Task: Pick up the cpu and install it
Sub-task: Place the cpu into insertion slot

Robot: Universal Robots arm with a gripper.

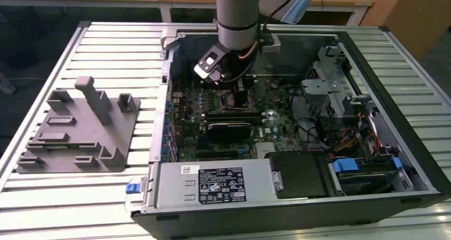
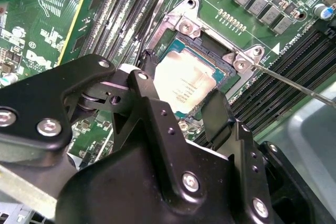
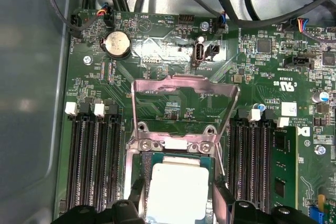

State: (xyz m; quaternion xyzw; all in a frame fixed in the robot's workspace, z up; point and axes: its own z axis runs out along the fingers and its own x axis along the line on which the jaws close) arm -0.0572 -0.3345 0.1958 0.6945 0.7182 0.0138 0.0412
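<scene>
The cpu (image 2: 181, 80) is a small square chip with a silvery lid. It lies flat in the motherboard's socket (image 2: 210, 51), seen as the cpu (image 3: 176, 190) in the first wrist view too. My gripper (image 2: 181, 85) straddles it, with one black fingertip (image 2: 146, 61) at one edge and the other near the opposite edge. The jaws look open around the chip's sides. In the exterior view the arm reaches down into the open computer case (image 1: 394, 160), with the gripper (image 1: 229, 86) low over the board.
The socket's metal load plate (image 3: 184, 100) stands hinged open beyond the chip, and its thin lever (image 2: 294, 82) sticks out sideways. Memory slots (image 3: 92, 161) flank the socket. A grey plastic tray with posts (image 1: 74, 134) lies on the slatted table at the exterior view's left.
</scene>
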